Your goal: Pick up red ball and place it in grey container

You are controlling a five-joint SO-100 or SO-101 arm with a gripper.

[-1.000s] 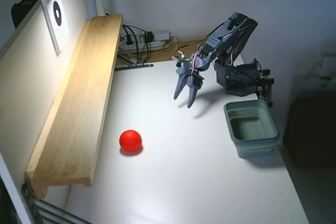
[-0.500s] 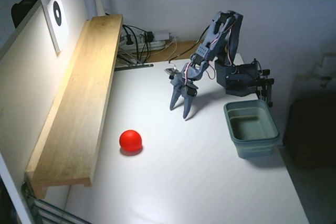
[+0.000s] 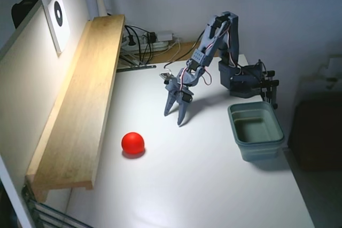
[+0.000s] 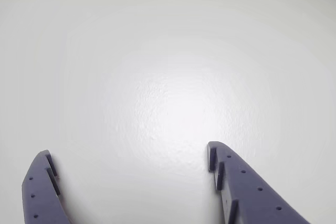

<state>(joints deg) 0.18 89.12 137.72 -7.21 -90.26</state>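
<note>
Showing only bare table (image 4: 173, 51) between spread tool (image 4: 128, 156); red ball (image 3: 132, 142) unseen

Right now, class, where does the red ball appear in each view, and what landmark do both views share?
Fixed view: the red ball lies on the white table, left of centre, beside the wooden shelf.
Wrist view: the ball is not in it; only bare table shows.
Shared landmark: the open hand, whose two fingers frame the wrist view's bottom.

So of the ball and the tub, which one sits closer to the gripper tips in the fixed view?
The red ball, down-left of the open gripper, is slightly closer. The grey-green tub sits farther off to the right, near the table edge.
</note>
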